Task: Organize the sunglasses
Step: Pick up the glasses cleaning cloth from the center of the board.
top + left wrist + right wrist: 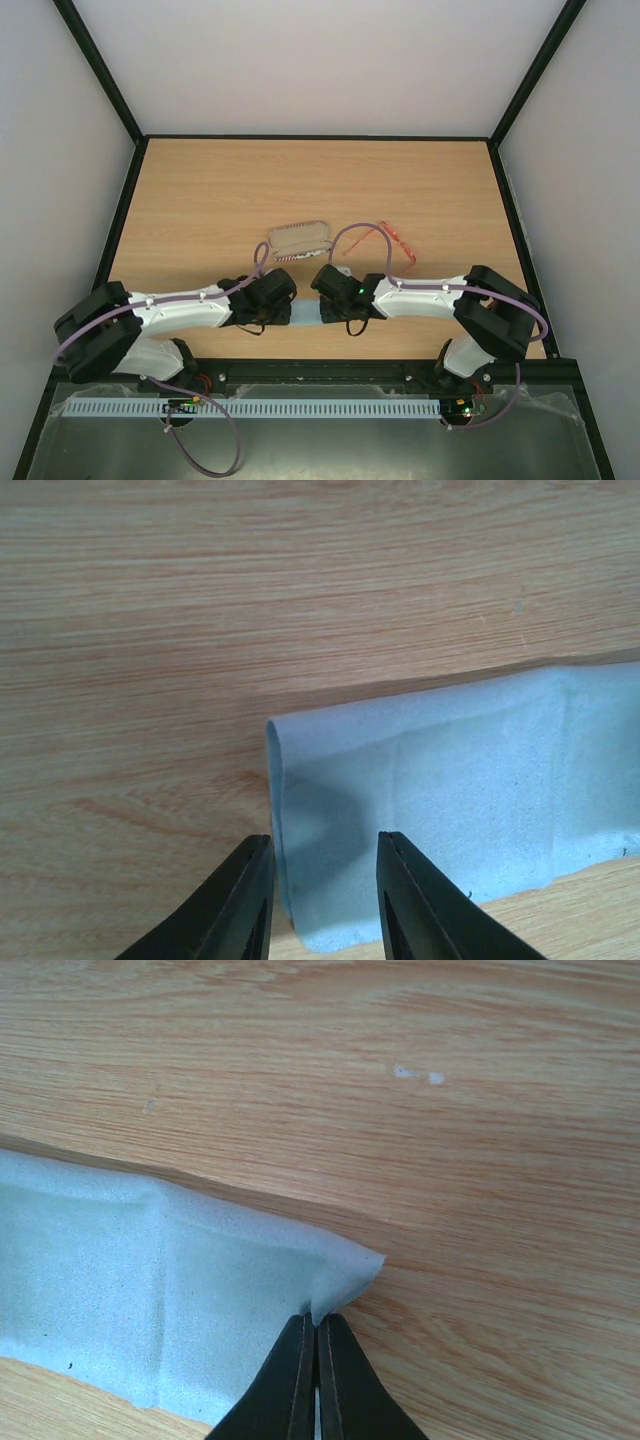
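Sunglasses (395, 237) lie on wooden table (200, 190); left gripper (322, 845) narrowly parted, right gripper (318, 1322) pinching cloth (150, 1290).

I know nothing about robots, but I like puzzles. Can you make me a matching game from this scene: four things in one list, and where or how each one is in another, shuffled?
Things
1. thin translucent red-orange sunglasses
2. oblong pale printed case
3. left gripper
4. right gripper

Places or states
A. pinched shut on a corner of the oblong light blue cloth
B. on the wooden table, the rightmost loose item
C. fingers apart, astride the cloth's folded edge
D. on the wood just beyond the cloth

Pairs: 1-B, 2-D, 3-C, 4-A
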Robot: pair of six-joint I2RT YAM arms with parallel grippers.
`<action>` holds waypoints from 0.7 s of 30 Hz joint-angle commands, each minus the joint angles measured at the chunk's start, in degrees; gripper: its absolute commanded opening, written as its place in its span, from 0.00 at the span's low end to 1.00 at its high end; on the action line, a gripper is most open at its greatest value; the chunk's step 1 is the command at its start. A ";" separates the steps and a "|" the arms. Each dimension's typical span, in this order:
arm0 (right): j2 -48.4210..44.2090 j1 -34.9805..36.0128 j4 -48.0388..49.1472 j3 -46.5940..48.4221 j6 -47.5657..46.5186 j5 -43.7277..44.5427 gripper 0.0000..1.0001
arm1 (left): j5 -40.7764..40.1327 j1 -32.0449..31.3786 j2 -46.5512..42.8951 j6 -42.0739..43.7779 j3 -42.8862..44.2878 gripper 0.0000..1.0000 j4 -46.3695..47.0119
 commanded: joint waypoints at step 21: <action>1.08 0.13 -1.31 -2.02 -0.86 -1.25 0.01 | 0.59 -0.33 2.76 -0.25 -1.85 0.02 1.70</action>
